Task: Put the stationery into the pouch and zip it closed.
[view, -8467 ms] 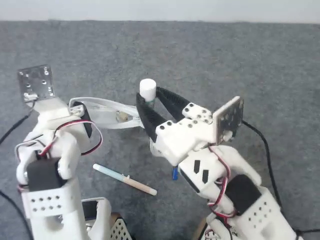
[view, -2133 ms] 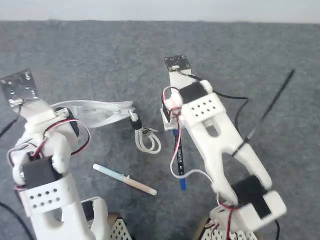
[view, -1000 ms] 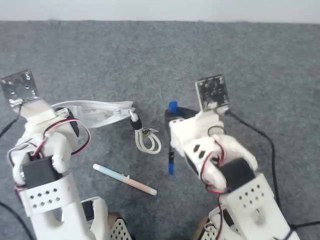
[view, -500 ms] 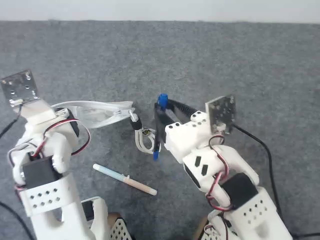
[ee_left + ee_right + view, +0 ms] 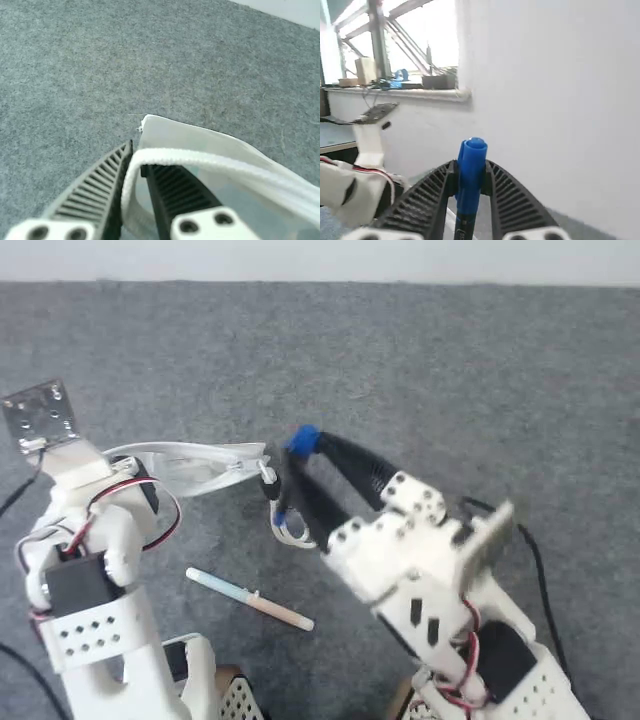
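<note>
**Item 1 – R gripper** (image 5: pixel 295 458): over table centre in high view, black ribbed jaws pointing toward 10 o'clock. Jaws parted only by the pen's width, clamped on a blue pen (image 5: pixel 303 440). Pen roughly upright, cap end sticking up past the fingertips. Right wrist view: R gripper (image 5: pixel 470 167) with the blue pen (image 5: pixel 471 150) squeezed between both jaws.

**Item 2 – L gripper** (image 5: pixel 135 150): jaws nearly together, pinching the white zip band at one end of the pouch (image 5: pixel 210 150).

**Item 3 – pouch** (image 5: pixel 200 465): clear w/ white trim, held up off grey mat (image 5: pixel 450 370), at 9 o'clock from R gripper. Its near end lies just beside the blue pen.

**Item 4 – zip pull** (image 5: pixel 268 480): at pouch's 3 o'clock end. White cord loop (image 5: pixel 290 530) trails from it toward 5 o'clock, partly under the R jaws.

**Item 5 – pale pen** (image 5: pixel 250 601): lt-blue/tan, loose on mat, at 6 o'clock from pouch, apart from both grippers.
</note>
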Action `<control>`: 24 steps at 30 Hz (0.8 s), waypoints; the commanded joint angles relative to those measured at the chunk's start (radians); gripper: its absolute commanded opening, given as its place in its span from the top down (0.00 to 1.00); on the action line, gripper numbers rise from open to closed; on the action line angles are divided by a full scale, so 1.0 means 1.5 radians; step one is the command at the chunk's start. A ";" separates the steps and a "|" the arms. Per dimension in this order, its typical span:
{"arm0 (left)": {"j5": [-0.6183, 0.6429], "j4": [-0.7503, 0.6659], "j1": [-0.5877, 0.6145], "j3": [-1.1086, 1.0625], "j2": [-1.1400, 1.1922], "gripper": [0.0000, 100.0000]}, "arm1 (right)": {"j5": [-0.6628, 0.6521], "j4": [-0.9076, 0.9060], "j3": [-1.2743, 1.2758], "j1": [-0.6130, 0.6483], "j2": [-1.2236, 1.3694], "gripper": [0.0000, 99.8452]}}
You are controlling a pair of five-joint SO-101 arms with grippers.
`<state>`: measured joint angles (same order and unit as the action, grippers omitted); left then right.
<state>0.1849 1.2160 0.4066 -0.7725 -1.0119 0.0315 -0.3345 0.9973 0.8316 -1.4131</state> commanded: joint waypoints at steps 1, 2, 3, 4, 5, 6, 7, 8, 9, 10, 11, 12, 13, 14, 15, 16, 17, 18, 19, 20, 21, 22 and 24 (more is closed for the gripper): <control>-0.003 -0.016 0.005 -0.010 0.011 0.99 | -0.095 0.070 -0.005 0.068 -0.012 0.99; -0.003 -0.016 0.005 -0.010 0.011 0.99 | -0.107 0.092 -0.005 0.082 -0.007 0.99; -0.003 -0.016 0.005 -0.010 0.011 0.99 | -0.118 0.118 -0.005 0.094 0.002 0.99; -0.003 -0.017 0.005 -0.010 0.011 0.99 | -0.126 0.148 -0.005 0.101 0.013 0.99; -0.003 -0.017 0.005 -0.010 0.011 0.99 | -0.132 0.177 -0.005 0.104 0.027 0.99; -0.003 -0.017 0.005 -0.010 0.011 0.99 | -0.139 0.206 -0.005 0.104 0.043 0.99; -0.003 -0.017 0.005 -0.010 0.011 0.99 | -0.146 0.237 -0.005 0.104 0.063 0.99; -0.003 -0.017 0.005 -0.010 0.011 0.99 | -0.154 0.267 -0.005 0.104 0.086 0.99; -0.003 -0.017 0.005 -0.010 0.011 0.99 | -0.163 0.298 -0.005 0.104 0.112 0.99; -0.003 -0.017 0.005 -0.010 0.011 0.99 | -0.171 0.326 -0.005 0.104 0.137 0.99; -0.003 -0.017 0.005 -0.010 0.011 0.99 | -0.179 0.353 -0.005 0.104 0.163 0.99; -0.003 -0.017 0.005 -0.010 0.011 0.99 | -0.187 0.381 -0.005 0.104 0.187 0.99; -0.003 -0.017 0.004 -0.010 0.011 0.99 | -0.191 0.410 -0.005 0.105 0.210 0.99; -0.003 -0.018 0.004 -0.010 0.011 0.99 | -0.194 0.438 -0.005 0.106 0.234 0.99; -0.003 -0.018 0.004 -0.010 0.011 0.99 | -0.195 0.467 -0.005 0.106 0.255 0.99; -0.003 -0.019 0.004 -0.010 0.011 0.99 | -0.193 0.490 -0.005 0.106 0.277 0.99; -0.003 -0.019 0.004 -0.010 0.011 0.99 | -0.192 0.508 -0.005 0.106 0.296 0.99; -0.003 -0.019 0.004 -0.010 0.011 0.99 | -0.191 0.521 -0.004 0.106 0.316 0.99; -0.003 -0.019 0.004 -0.010 0.011 0.99 | -0.191 0.533 -0.003 0.106 0.336 0.99; -0.003 -0.018 0.004 -0.010 0.011 0.99 | -0.191 0.544 -0.003 0.105 0.352 0.99; -0.003 -0.018 0.004 -0.010 0.011 0.99 | -0.191 0.556 -0.003 0.105 0.368 0.99; -0.003 -0.018 0.004 -0.010 0.011 0.99 | -0.191 0.569 -0.003 0.106 0.381 0.99; -0.003 -0.017 0.005 -0.010 0.011 0.99 | -0.190 0.589 0.003 0.107 0.404 0.99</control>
<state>0.1849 1.2160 0.4066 -0.7725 -1.0119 -0.2417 0.4971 1.0019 0.9866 -0.8454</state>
